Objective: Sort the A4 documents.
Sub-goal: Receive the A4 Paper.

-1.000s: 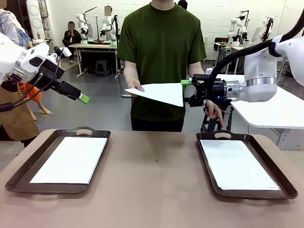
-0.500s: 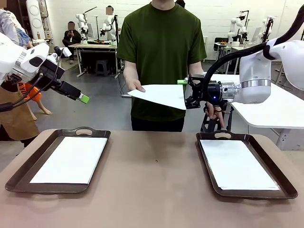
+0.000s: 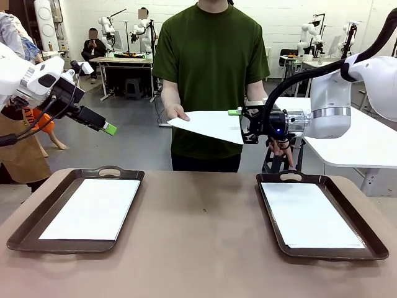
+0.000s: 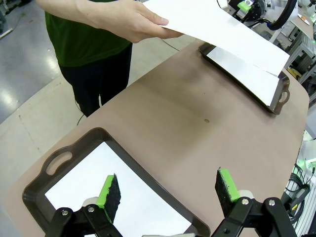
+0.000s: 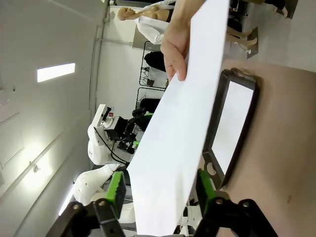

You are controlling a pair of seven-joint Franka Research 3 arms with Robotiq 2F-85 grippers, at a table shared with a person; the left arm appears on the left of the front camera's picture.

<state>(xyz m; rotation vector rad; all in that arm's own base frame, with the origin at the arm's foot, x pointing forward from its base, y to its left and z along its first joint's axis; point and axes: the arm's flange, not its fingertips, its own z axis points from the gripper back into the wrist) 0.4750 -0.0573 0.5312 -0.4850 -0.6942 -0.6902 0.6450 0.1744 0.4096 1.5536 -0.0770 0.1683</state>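
Has slid in a little from a moment ago, the right gripper (image 3: 243, 126); now sits around the near corner of the loose sheet (image 3: 208, 122), one green finger above the paper and one below.

Has begun to squeeze too, where it stood wide before; cannot tell yet whether the pads really pinch the paper or only sit close to it; in the right wrist view, plain white paper between the two green pads.

Same spot as before for the far end of that sheet; held up in the air by the person's hand (image 3: 177, 113), well above the table (image 3: 198, 248).

No change on the other side; left gripper (image 3: 109, 129) hanging wide open and empty, up high near the left tray (image 3: 18, 239); in its own view, both pads spread apart over that tray.

One white sheet lying flat in the left tray (image 3: 93, 208); another white sheet lying flat in the right tray (image 3: 310, 214), dark rim (image 3: 372, 239) all round it.

Probably the start of a hand-over, then; next, most likely, a firm pinch, a let-go by the hand, and a trip down to one of the trays; could slip or bend, thin paper like this, if pulled before the pinch is tight.
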